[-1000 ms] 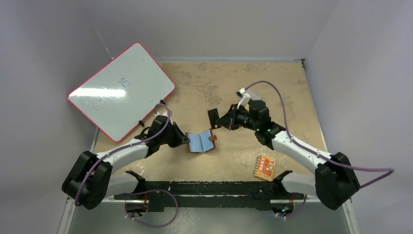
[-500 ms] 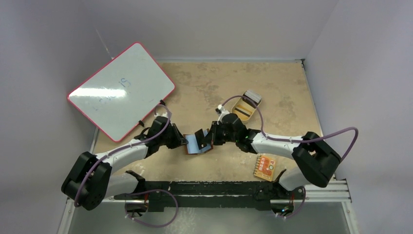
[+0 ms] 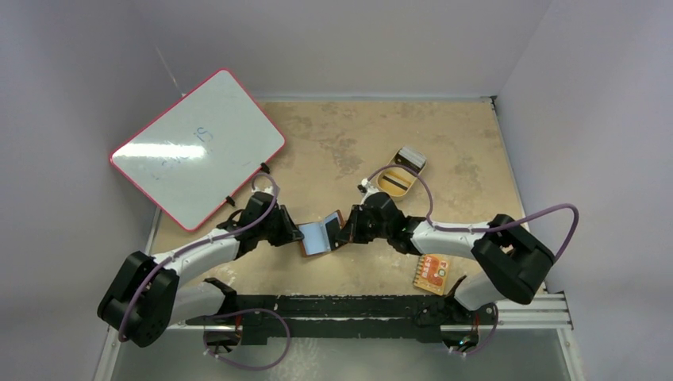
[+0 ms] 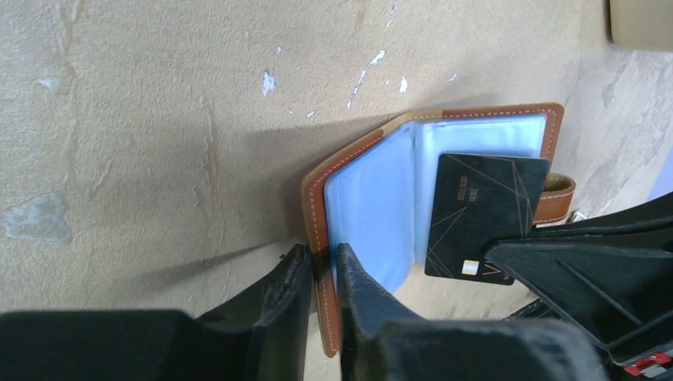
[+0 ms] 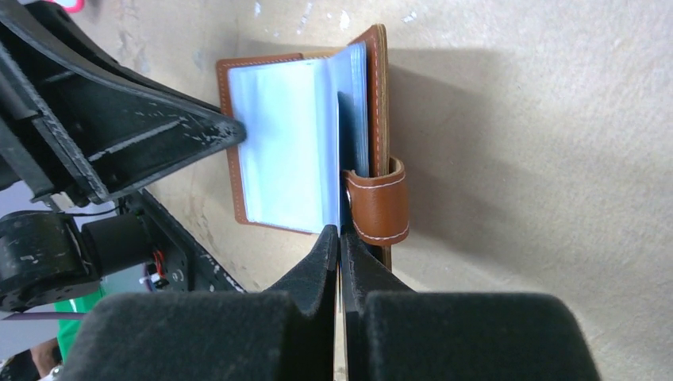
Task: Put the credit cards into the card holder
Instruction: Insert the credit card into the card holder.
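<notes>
Holder [image 3: 316, 237] is on the surface [image 3: 333, 135], near-centre, between the two arms. It is open like a book with the bluish clear pockets facing up.

Left hand [image 4: 321, 258]: closed, pinching the near edge of the holder's left brown cover. One finger is outside the leather, the other on the pocket side.

Right hand [image 5: 340, 238]: closed on a black card [image 4: 484, 214], gripped at its near end.

- Left wrist view: the card lies over the right-hand pocket page, with thin line markings and a small pale patch near the gripped end.
- Right wrist view: the card [image 5: 344, 151] shows edge-on among the clear leaves, just beside the right cover.
- The snap tab [image 5: 379, 202] hangs off that cover, next to the fingertips.
- Card's far edge looks to be at or inside a pocket mouth; from these views I cannot tell which.

Elsewhere on the surface:

- Tan dish [image 3: 406, 178] behind the right arm.
- Orange-red spiral notebook near the right base.
- Whiteboard [image 3: 198, 147] at far left, overhanging the edge.
</notes>
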Available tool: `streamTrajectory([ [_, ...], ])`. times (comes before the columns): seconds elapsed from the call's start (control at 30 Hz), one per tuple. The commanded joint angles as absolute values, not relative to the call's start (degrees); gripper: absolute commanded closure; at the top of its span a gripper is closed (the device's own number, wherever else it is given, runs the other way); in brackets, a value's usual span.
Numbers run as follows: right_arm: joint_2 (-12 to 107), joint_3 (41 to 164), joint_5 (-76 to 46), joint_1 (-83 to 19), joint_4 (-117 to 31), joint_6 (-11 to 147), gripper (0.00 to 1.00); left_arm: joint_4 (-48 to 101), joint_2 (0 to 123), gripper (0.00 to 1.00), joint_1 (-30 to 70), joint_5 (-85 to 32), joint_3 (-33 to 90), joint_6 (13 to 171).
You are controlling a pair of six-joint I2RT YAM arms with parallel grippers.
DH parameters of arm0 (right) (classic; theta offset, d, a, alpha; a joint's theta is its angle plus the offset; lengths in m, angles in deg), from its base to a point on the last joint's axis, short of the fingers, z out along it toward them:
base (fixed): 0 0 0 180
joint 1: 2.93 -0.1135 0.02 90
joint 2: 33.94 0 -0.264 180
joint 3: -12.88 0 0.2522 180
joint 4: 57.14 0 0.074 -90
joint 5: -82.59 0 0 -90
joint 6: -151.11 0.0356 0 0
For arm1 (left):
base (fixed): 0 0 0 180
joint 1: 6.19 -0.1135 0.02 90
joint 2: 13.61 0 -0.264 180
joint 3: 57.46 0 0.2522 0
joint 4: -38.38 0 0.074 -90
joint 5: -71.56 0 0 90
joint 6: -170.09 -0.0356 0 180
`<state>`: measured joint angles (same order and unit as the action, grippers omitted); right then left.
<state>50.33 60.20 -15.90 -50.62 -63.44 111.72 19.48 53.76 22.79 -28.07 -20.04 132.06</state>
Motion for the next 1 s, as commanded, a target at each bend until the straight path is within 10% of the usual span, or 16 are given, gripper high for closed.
streamTrajectory([
  [0.0,50.6,58.6,-14.9,-50.6,-66.1,113.4,1.0,20.3,52.7,0.91,23.0,-27.2,-20.4,130.7],
  [0.97,56.8,56.6,-20.9,-47.4,-75.9,111.2,1.0,22.1,60.3,1.0,23.1,-25.9,-18.9,127.2],
])
